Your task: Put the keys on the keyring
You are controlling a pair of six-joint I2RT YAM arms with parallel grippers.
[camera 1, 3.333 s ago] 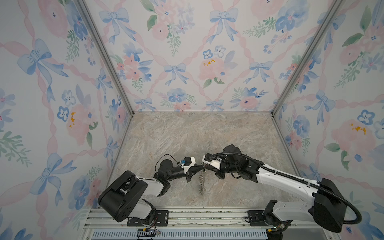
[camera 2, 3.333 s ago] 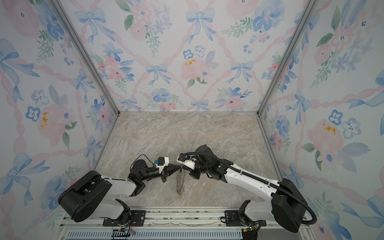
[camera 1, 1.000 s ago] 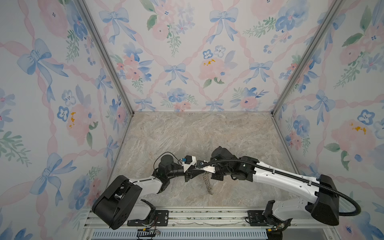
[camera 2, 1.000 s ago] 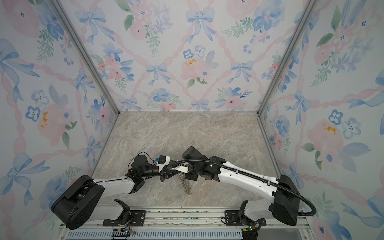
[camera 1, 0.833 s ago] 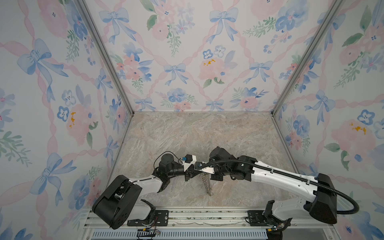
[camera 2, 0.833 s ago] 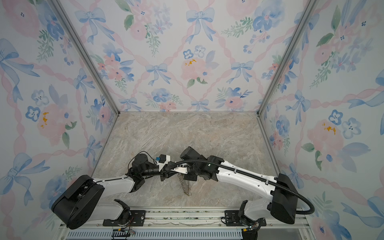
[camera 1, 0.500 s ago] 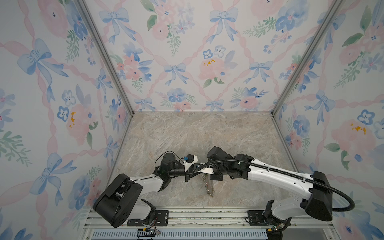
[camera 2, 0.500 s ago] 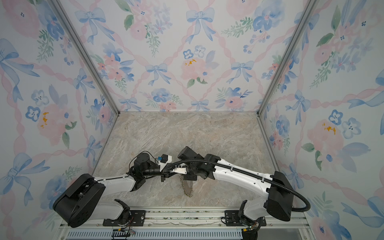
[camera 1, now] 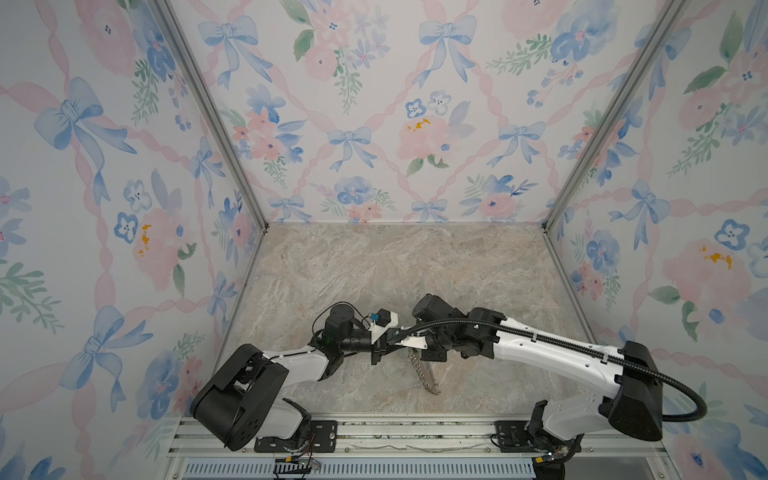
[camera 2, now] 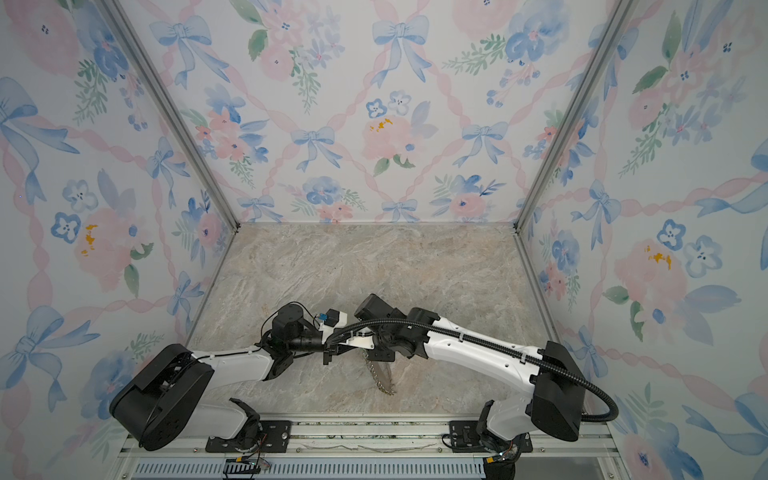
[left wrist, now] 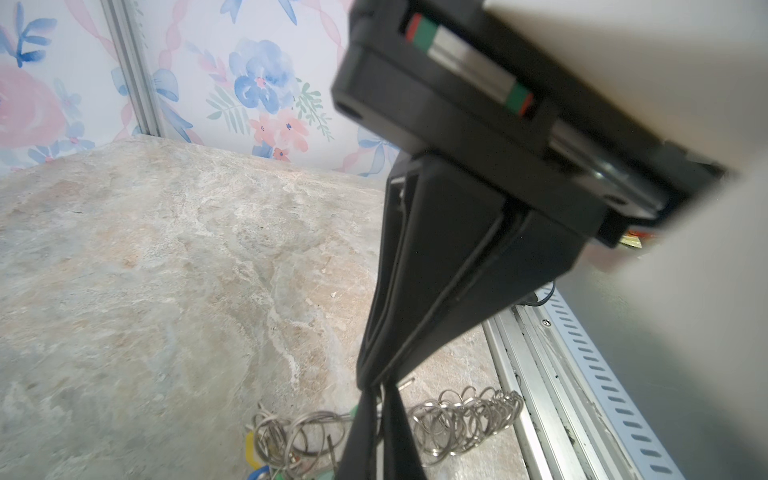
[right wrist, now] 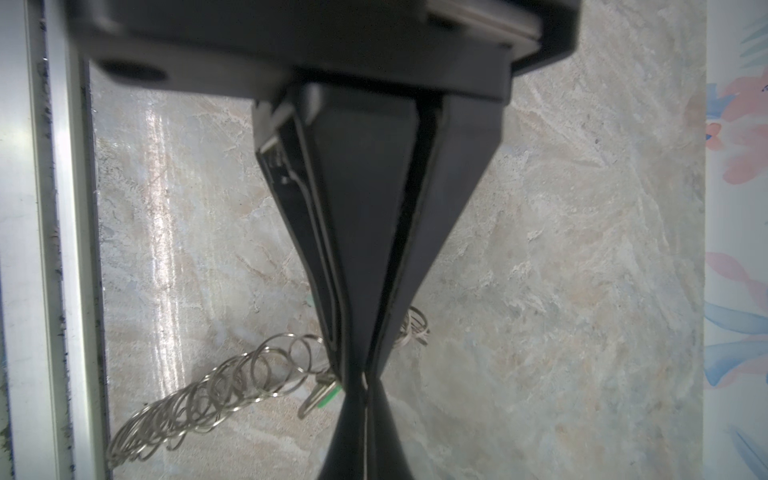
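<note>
While left gripper (left wrist: 374,432) and right gripper (right wrist: 362,415) sit closed, one keyring (right wrist: 199,399), three keys (left wrist: 250,448) visible, yellow, blue, green.

keyring (camera 1: 424,376) held up over table (camera 1: 374,266) nr front rail (camera 1: 415,432), keys (left wrist: 258,473) at far end

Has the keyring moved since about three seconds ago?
Yes. The keyring has swung: its lower end now sits farther right along the front rail, hanging slanted.
</note>
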